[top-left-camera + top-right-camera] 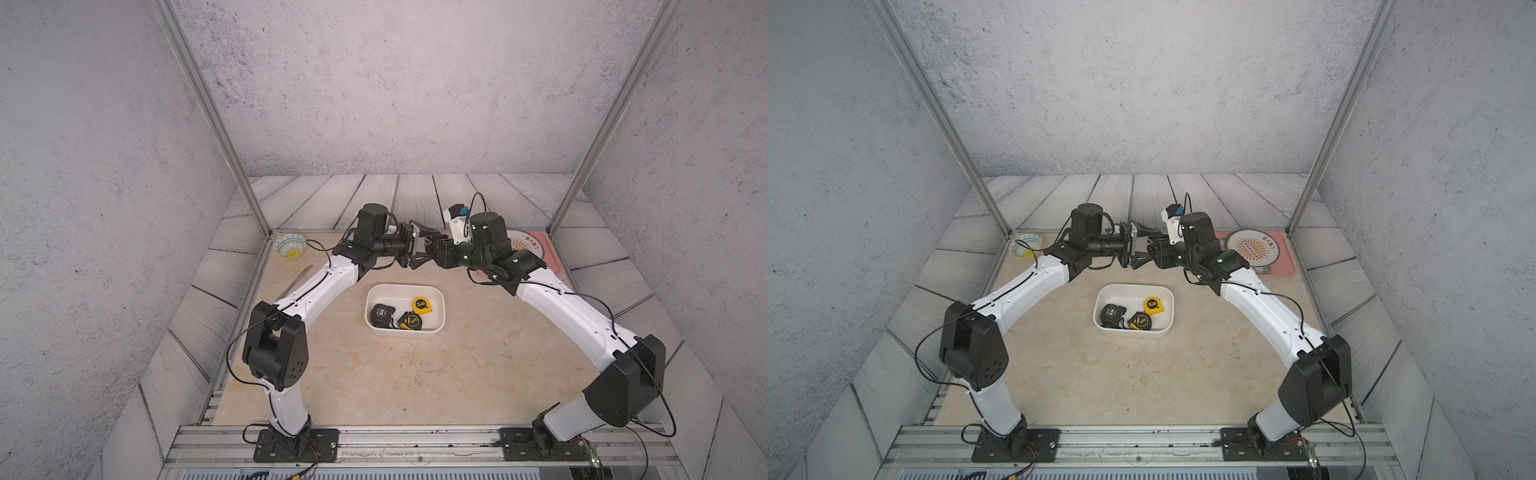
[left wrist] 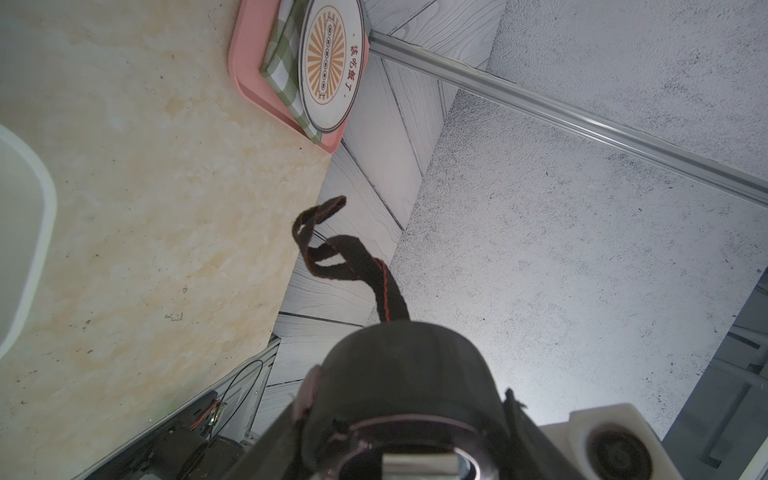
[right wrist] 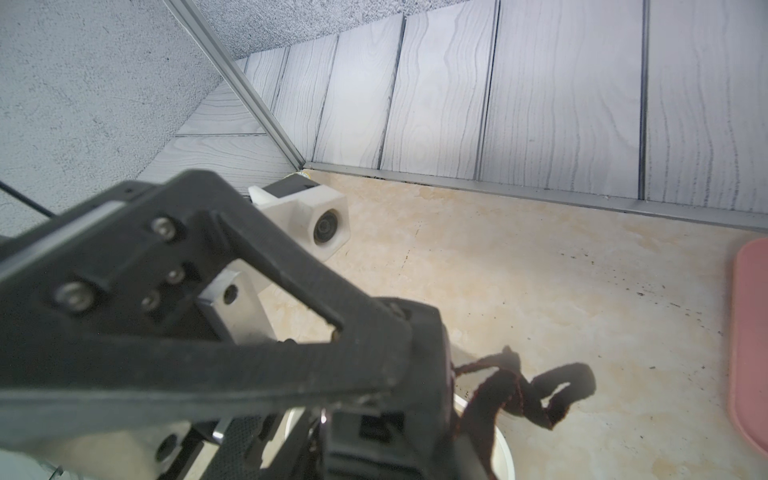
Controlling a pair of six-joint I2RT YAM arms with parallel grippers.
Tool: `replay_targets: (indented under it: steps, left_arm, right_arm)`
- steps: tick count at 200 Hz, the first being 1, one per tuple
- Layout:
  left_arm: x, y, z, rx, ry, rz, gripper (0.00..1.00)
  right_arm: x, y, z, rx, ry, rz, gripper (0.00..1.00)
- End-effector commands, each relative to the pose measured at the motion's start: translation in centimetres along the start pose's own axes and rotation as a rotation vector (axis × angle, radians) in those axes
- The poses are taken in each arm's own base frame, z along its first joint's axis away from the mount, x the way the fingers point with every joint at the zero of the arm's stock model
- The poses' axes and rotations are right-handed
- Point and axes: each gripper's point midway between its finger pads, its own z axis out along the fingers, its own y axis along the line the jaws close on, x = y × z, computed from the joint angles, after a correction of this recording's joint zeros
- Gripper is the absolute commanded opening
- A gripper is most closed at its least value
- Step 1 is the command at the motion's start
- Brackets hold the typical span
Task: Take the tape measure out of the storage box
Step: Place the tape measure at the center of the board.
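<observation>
The white storage box point(image 1: 405, 286) sits mid-table in both top views. Inside it lie a black tape measure point(image 1: 381, 314), a black-and-yellow one point(image 1: 409, 321) and a yellow one point(image 1: 422, 304). Behind the box and above the table, my left gripper point(image 1: 420, 247) and right gripper point(image 1: 430, 250) meet tip to tip. Another black tape measure point(image 2: 399, 374) shows at the bottom middle of the left wrist view, with the left jaws shut on it and its dark strap point(image 2: 353, 262) hanging free. In the right wrist view the same black tape measure point(image 3: 415, 415) sits at my right jaws, under a left finger point(image 3: 291, 357).
A pink tray point(image 1: 555, 257) carrying a round plate and a checked cloth lies at the back right, near the right arm. A patterned bowl point(image 1: 289, 245) and a long metal utensil point(image 1: 297, 277) lie at the back left. Metal frame posts stand at both back corners.
</observation>
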Motion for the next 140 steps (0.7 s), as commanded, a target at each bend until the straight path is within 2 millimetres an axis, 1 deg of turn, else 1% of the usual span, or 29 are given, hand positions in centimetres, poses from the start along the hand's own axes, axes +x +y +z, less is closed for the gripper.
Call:
replay_targets:
  steps: [1, 26, 44, 60, 69, 85, 88, 110, 128, 140]
  left_arm:
    - [2.1, -2.0, -0.3, 0.067, 0.084, 0.079, 0.76]
    - [1.7, -1.7, -0.6, 0.061, 0.071, 0.084, 0.86]
    - [1.5, -1.6, -0.8, 0.060, 0.063, 0.087, 0.90]
    - [1.3, -1.5, -1.0, 0.056, 0.058, 0.092, 0.92]
    - [1.0, -1.4, -1.3, 0.049, 0.050, 0.095, 0.92]
    - [0.2, -0.7, -2.2, 0.012, 0.023, 0.118, 0.92]
    - [0.1, -0.3, -2.4, -0.005, 0.017, 0.117, 0.92]
    - [-1.8, 2.3, -4.6, -0.124, -0.053, 0.146, 0.92]
    - [-4.0, 4.7, -6.8, -0.200, -0.116, 0.141, 0.91]
    - [-5.2, 5.7, -8.2, -0.231, -0.156, 0.144, 0.91]
  right_arm:
    - [-0.7, -0.5, -0.4, 0.051, -0.024, -0.013, 0.00]
    - [-0.4, -1.1, -1.2, 0.089, -0.022, -0.037, 0.00]
    - [-0.2, -1.4, -1.6, 0.105, -0.019, -0.043, 0.00]
    - [0.0, -1.7, -1.9, 0.125, -0.015, -0.057, 0.00]
    - [0.1, -2.2, -2.3, 0.158, -0.011, -0.070, 0.00]
    - [0.7, -3.3, -3.4, 0.229, 0.013, -0.119, 0.00]
    - [0.8, -3.6, -3.6, 0.246, 0.018, -0.129, 0.00]
    - [2.8, -6.2, -5.3, 0.389, 0.098, -0.190, 0.00]
    - [5.4, -8.9, -6.2, 0.523, 0.202, -0.239, 0.00]
    - [7.3, -10.9, -6.7, 0.619, 0.282, -0.267, 0.00]
